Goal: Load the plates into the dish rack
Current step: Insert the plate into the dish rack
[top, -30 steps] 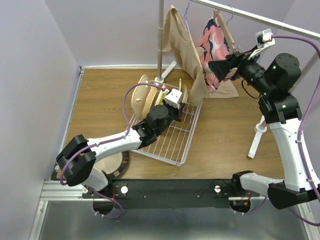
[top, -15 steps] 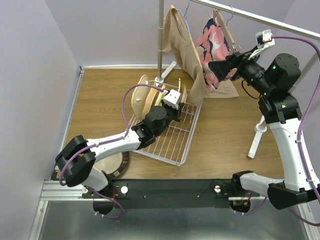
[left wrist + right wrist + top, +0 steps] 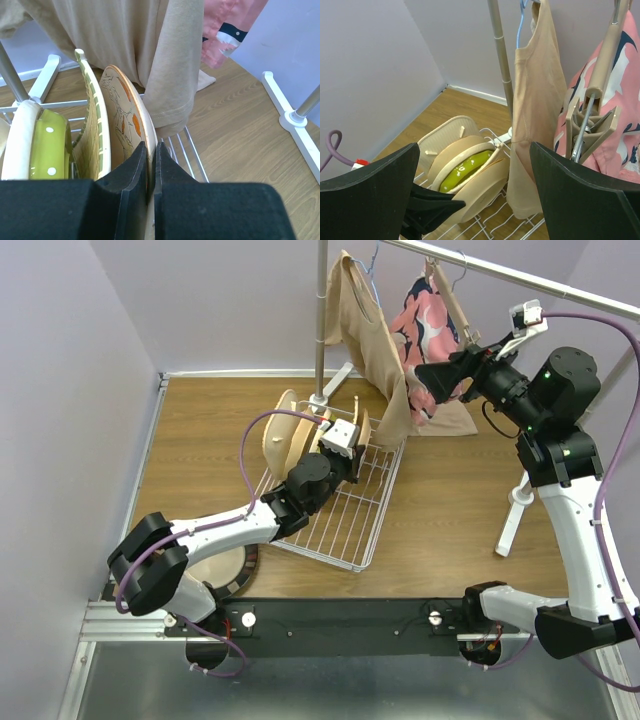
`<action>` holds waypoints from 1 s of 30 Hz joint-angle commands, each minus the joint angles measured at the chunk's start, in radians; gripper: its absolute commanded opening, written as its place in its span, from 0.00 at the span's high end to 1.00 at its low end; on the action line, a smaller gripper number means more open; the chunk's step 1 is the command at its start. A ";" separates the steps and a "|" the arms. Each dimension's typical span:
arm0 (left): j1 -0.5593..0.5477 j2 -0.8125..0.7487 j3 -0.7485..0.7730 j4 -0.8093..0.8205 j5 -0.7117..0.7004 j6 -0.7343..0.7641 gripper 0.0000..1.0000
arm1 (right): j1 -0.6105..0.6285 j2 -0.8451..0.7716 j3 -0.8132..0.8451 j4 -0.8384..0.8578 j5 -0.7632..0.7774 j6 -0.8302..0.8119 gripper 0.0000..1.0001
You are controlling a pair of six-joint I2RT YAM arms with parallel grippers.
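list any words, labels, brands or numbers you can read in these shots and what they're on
None: no view shows readable text.
The floral plate, clamped in the left gripper, has only drawn stems and orange leaves.
The lime green plate has only white dots.
The pink garment has a dark and white print, no letters.
The small red tag by the purple cable is too small to read.

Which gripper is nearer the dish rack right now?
Left. The left gripper is over the dish rack, shut on a floral plate standing in it. The right gripper hangs open up by the hanging clothes, off the rack.
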 commanded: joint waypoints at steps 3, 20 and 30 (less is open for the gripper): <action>0.021 -0.029 -0.025 0.032 -0.095 0.019 0.81 | -0.012 -0.016 -0.017 0.015 -0.017 0.011 0.00; 0.021 -0.037 -0.043 0.022 -0.097 -0.011 0.69 | -0.018 -0.024 -0.031 0.016 -0.022 0.014 0.00; 0.021 -0.042 -0.042 0.019 -0.081 -0.007 0.68 | -0.018 -0.029 -0.037 0.016 -0.027 0.016 0.00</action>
